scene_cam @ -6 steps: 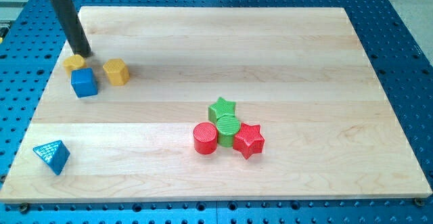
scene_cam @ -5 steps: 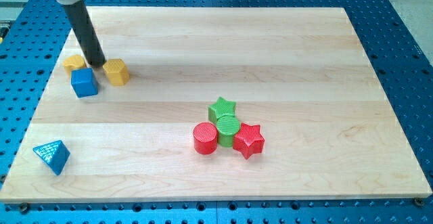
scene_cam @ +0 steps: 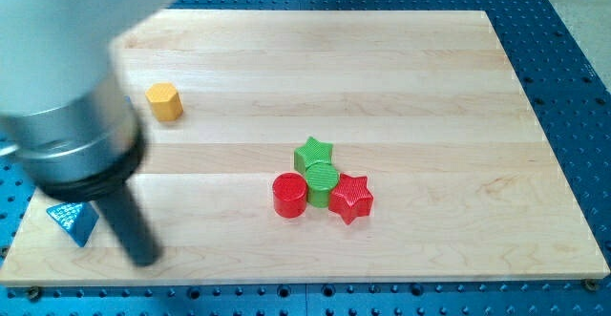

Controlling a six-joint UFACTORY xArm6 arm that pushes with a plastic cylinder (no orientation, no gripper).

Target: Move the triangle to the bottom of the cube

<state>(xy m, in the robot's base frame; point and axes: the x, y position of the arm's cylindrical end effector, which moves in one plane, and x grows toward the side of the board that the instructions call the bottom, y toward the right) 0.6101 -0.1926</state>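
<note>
The blue triangle (scene_cam: 74, 224) lies near the board's bottom left corner, partly covered by the arm. My tip (scene_cam: 144, 259) sweeps over the board just to the triangle's right, near the bottom edge. The arm's large grey body (scene_cam: 67, 77) fills the view's upper left and hides the blue cube and one yellow block. A yellow hexagonal block (scene_cam: 165, 101) shows just right of the arm.
A cluster sits right of centre: a green star (scene_cam: 312, 153), a green cylinder (scene_cam: 322, 182), a red cylinder (scene_cam: 289, 195) and a red star (scene_cam: 350, 198). The wooden board (scene_cam: 401, 77) lies on a blue perforated table.
The arm has swung from the upper left, beside the yellow blocks and blue cube, down to the bottom left next to the triangle. It now hides the cube. The blocks still in view have not moved.
</note>
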